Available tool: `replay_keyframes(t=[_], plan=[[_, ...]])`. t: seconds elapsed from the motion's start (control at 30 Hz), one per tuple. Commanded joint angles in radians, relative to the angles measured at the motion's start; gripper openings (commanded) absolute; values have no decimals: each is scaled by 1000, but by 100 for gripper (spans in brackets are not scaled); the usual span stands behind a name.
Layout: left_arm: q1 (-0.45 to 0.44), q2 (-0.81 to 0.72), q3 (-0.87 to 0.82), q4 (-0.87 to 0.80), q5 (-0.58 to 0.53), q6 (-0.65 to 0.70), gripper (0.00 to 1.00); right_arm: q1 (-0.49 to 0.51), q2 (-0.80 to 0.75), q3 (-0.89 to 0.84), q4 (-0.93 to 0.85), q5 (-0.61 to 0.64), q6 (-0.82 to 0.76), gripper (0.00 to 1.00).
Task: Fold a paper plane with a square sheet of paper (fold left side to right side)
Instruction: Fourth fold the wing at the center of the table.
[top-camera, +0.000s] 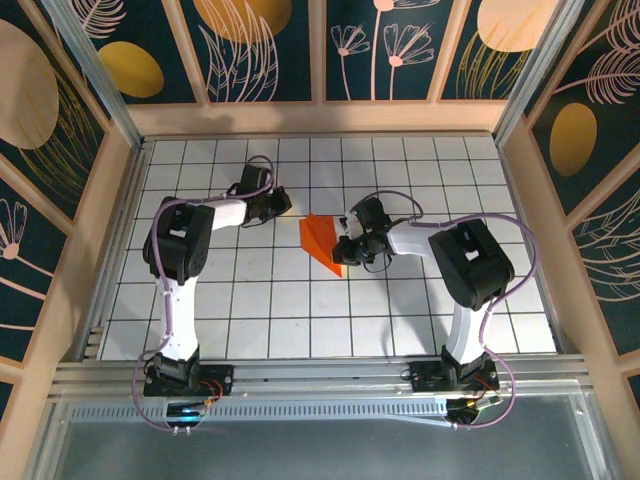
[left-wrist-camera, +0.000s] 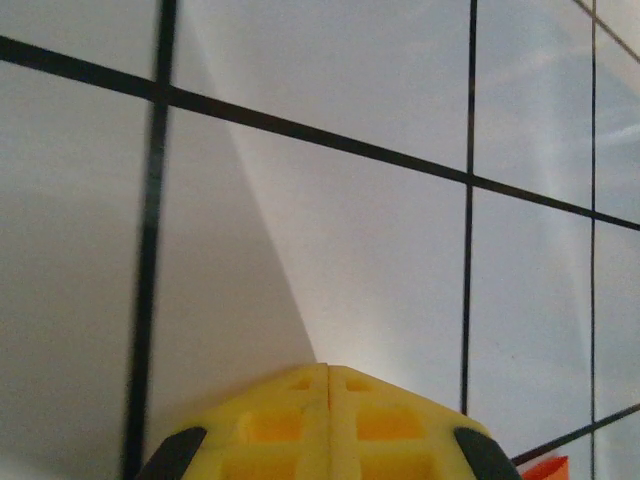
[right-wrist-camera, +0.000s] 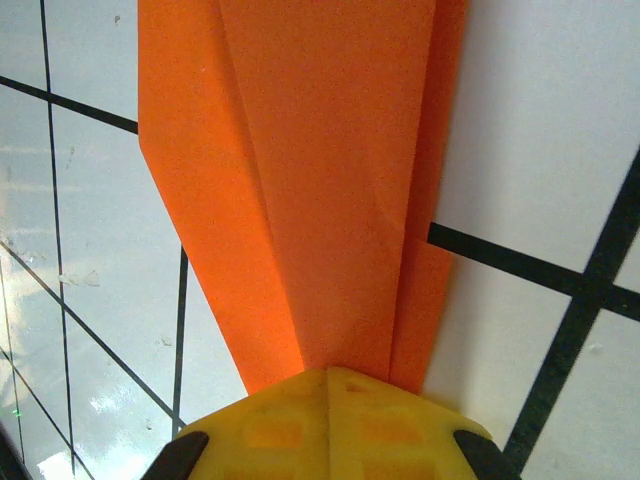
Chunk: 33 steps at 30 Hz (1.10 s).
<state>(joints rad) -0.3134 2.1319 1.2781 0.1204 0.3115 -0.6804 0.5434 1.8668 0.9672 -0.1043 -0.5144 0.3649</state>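
Left claw (left-wrist-camera: 328, 374) sat low over the white, black-gridded bench (top-camera: 250, 300) — yellow tips together, gripping nothing. Folded bright orange paper plane (top-camera: 318, 240) lay mid-bench, creased. Right claw (right-wrist-camera: 328, 374) also closed — the plane's narrow end passed beneath its tips.

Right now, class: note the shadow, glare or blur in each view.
Top external view: even light, soft arm shadows on the table. Left wrist view: a grey shadow wedge fans from the left claw; the leftmost grid line is blurred. Right wrist view: glare on lower-left tiles; the orange paper is sharp.
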Motion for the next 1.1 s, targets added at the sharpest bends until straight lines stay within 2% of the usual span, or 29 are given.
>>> replay_keyframes(t=[0.0,0.17,0.37,0.67,0.83,1.07], plan=[[-17,-119,-103,29,24,36,0,-3,83,-39,-159,157,-18,0],[-111,-238,-207,61,134,37,0,-7,88,-29,-161,162,-23,0],[-195,-184,-191,99,213,-10,0,-7,80,-41,-148,158,-12,0],[-233,-83,-116,92,206,-2,0,-5,78,-48,-143,157,-10,0],[-232,-51,-102,20,149,8,0,-7,67,-38,-137,146,-11,0],[-232,-50,-143,22,108,-2,0,-14,26,12,-68,43,17,0]])
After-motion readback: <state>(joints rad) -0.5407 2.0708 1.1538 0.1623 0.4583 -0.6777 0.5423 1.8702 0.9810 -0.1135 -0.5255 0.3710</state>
